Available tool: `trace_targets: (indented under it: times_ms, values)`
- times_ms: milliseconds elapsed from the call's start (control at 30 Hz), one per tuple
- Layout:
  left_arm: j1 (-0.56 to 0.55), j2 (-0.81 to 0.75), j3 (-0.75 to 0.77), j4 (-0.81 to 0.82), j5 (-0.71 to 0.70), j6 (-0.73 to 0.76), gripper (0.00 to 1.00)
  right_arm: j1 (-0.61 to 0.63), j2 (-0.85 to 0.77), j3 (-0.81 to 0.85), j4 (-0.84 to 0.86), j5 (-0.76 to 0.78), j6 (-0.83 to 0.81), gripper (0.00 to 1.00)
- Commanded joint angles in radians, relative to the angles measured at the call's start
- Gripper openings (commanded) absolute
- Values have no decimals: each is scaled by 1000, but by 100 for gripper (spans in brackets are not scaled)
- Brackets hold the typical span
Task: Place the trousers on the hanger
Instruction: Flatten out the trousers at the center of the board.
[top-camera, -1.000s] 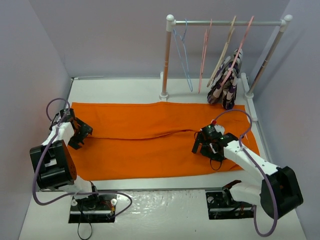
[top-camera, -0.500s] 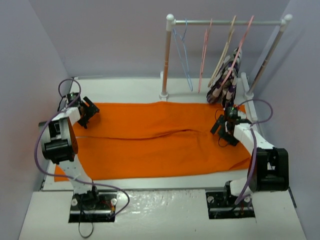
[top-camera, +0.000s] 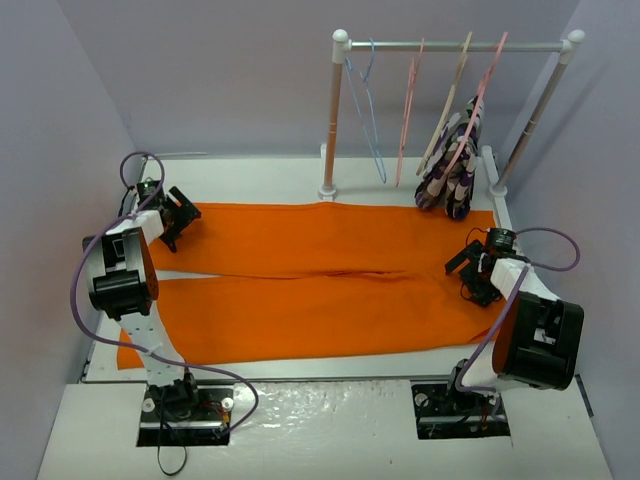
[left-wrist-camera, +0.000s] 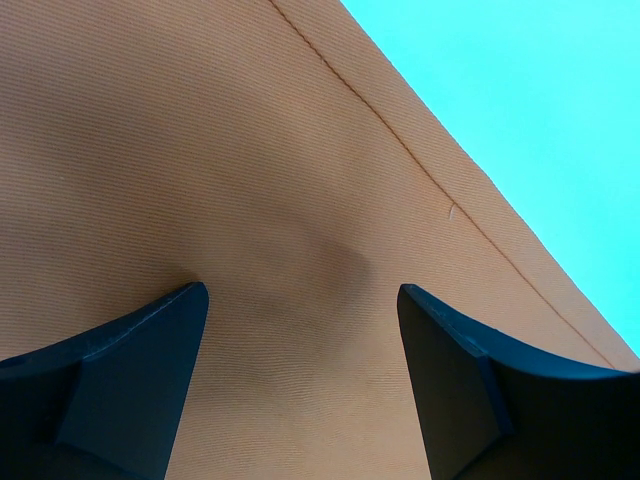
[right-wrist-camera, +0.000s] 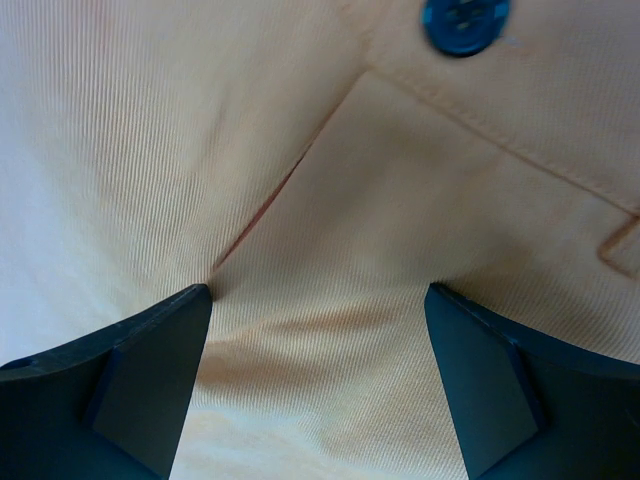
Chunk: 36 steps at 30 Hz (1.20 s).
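Observation:
The orange trousers (top-camera: 320, 275) lie flat across the table, legs to the left and waist to the right. My left gripper (top-camera: 178, 222) is open, pressed down on the far leg's end; its wrist view shows orange cloth (left-wrist-camera: 250, 200) and a hem seam between the spread fingers (left-wrist-camera: 130, 370). My right gripper (top-camera: 468, 262) is open, pressed on the waist area; its wrist view shows a pocket edge (right-wrist-camera: 400, 200) and a blue button (right-wrist-camera: 462, 20). The light-blue hanger (top-camera: 366, 105) hangs at the left end of the rail.
A white clothes rail (top-camera: 455, 45) stands at the back right with pink hangers (top-camera: 408, 110), a beige hanger (top-camera: 445, 115) and a purple-white-black patterned garment (top-camera: 452, 165). Purple walls close in on both sides. The rail's posts (top-camera: 331, 120) stand on the table's far edge.

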<state>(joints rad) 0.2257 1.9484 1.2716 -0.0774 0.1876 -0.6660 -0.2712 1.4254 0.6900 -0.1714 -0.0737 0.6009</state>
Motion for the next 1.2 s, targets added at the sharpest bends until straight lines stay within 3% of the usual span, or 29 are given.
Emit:
trace_targets:
  times_ms: [0,167,367,500,667,900,1167]
  values:
    - [-3,37,48,-11,0,2,74,-82,10,-39,-104,35,-39,87]
    - [-13,22,71,2,27,16,74,-62,-69,83,-103,40,-57,85]
    - [-20,6,75,-2,24,22,74,-27,-52,241,-54,99,-81,76]
    - [-20,9,65,-2,25,26,74,11,29,308,25,110,-100,63]
    - [-20,15,49,-12,20,37,74,53,158,357,88,115,-133,57]
    - [-20,21,28,-19,3,41,74,53,307,363,215,90,-136,56]
    - [-19,72,82,-52,-16,48,74,53,463,445,241,98,-157,56]
